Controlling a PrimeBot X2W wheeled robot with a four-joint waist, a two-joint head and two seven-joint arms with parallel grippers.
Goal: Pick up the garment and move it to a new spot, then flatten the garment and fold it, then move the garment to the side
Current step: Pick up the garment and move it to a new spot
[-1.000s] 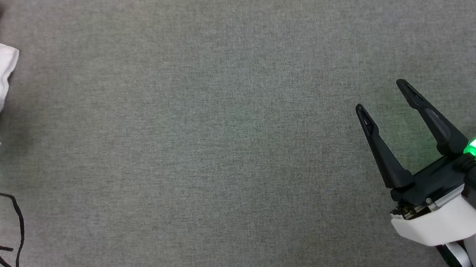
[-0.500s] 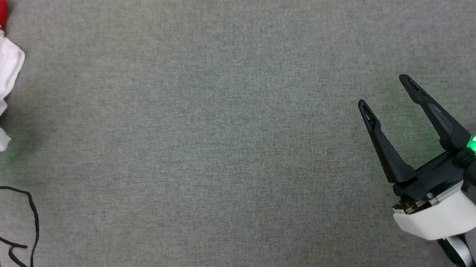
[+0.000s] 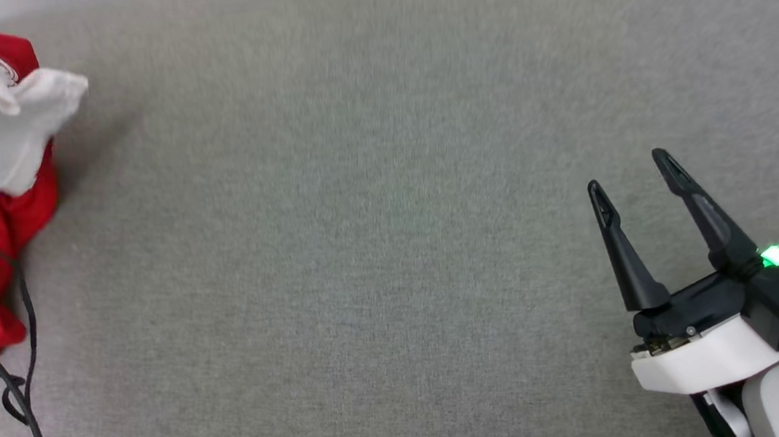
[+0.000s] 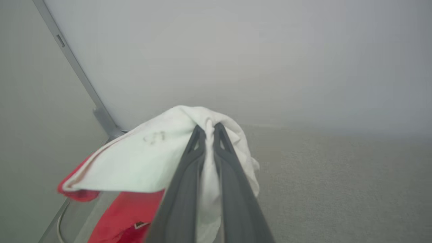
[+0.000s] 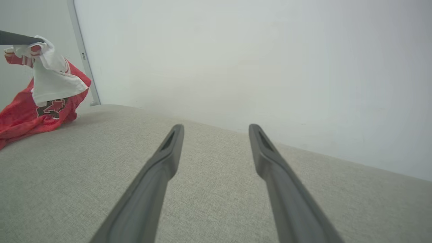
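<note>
Red-white garment [image 4: 135,165] in clamped left pincer [image 4: 209,128]

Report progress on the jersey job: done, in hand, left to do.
Done: left gripper is shut on the garment by a white sleeve. In hand: the pick-up; the sleeve is raised, the red body lies on the grey surface. Left: relocating, flattening, folding, moving aside. The right gripper is open, holding nothing.
</note>
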